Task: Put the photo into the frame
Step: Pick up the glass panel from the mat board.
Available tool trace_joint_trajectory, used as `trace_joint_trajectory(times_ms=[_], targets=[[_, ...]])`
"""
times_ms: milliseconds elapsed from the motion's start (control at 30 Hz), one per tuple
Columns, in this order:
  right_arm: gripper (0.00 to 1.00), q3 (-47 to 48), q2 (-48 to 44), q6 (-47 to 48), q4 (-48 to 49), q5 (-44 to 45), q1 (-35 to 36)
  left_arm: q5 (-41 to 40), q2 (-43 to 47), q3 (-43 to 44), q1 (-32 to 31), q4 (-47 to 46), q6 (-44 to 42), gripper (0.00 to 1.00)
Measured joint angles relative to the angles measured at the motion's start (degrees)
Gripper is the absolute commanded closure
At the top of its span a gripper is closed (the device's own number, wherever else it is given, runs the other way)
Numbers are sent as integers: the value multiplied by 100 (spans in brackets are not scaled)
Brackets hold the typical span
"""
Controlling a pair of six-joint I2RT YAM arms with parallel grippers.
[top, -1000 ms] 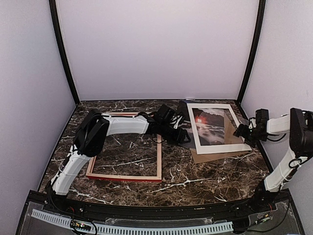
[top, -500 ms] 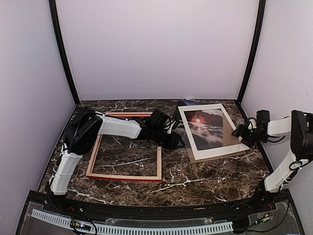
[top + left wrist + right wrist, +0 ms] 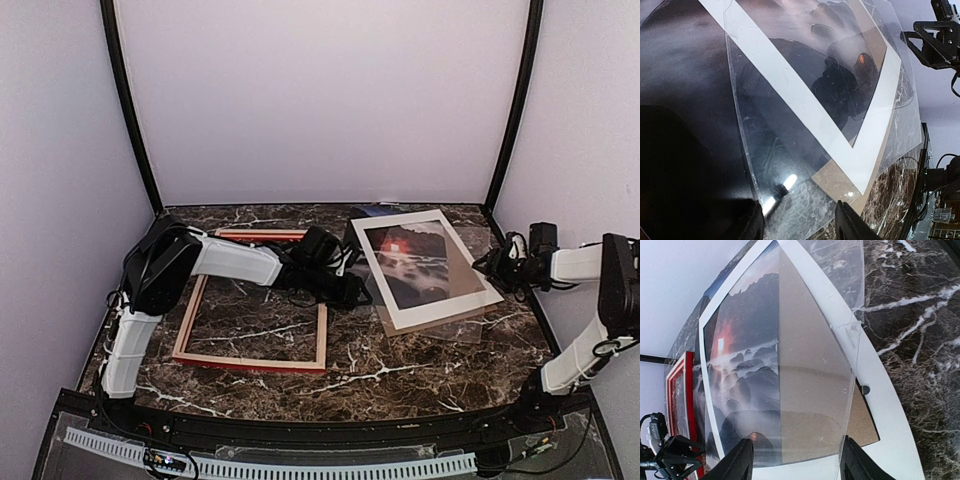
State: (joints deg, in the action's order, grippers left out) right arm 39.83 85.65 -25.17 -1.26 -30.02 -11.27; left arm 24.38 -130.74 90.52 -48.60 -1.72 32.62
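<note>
A: What is on the table [image 3: 400,372]?

B: It is a dark marble table seen from above. At centre left lies the frame [image 3: 250,361], flat, its pale wood facing up and red along the outer edge. Marble shows through its opening.

A: And the photo?

B: The photo [image 3: 408,262] is at centre right. It lies outside the frame, just beside it and turned at an angle. It is a dark landscape with a red-orange glow. A white mat [image 3: 440,313] borders it, and a brown board [image 3: 462,262] shows in the right part of the mat's window. A clear sheet [image 3: 765,165] lies over this stack and juts past the mat's lower edge.

A: Where are the arms?

B: The left arm [image 3: 240,258] stretches from the lower left across the frame's upper right corner. The left pincer [image 3: 355,292] sits between the frame's right bar and the mat's left edge. In its wrist view the fingers [image 3: 847,227] stand wide apart, with a corner of the clear sheet near one of them. I cannot tell whether they touch it.

A: And the other side?

B: The right pincer [image 3: 493,266] is at the stack's right edge, at the middle right of the overhead picture. Its fingers [image 3: 742,460] also stand wide apart, and the clear sheet's near edge lies between them, unclamped.
</note>
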Motion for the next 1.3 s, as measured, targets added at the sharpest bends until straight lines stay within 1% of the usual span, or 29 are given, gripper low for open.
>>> trace_joint_trajectory(times_ms=[300, 367, 500, 700, 833, 1100, 1300], targets=[[52, -160, -348, -114, 223, -844, 0, -24, 48, -81, 0, -37, 20, 49], [55, -162, -439, -142, 245, -1027, 2, -24, 48, -85, 0, -46, 22, 49], [66, -160, -498, -168, 247, -1259, 22, -24, 48, -103, -7, -92, 24, 49], [84, -33, -398, -186, 79, -1305, 39, -26, 61, -162, -11, -181, 22, 50], [100, 103, -356, -114, -208, -1248, 39, -61, 122, -234, -17, -205, 17, 48], [100, 511, -605, 83, -1097, -933, 46, -133, 509, -275, -28, -186, -122, 38], [100, 656, -1045, 20, -1545, -815, 50, -179, 977, -275, -24, -120, -280, 34]])
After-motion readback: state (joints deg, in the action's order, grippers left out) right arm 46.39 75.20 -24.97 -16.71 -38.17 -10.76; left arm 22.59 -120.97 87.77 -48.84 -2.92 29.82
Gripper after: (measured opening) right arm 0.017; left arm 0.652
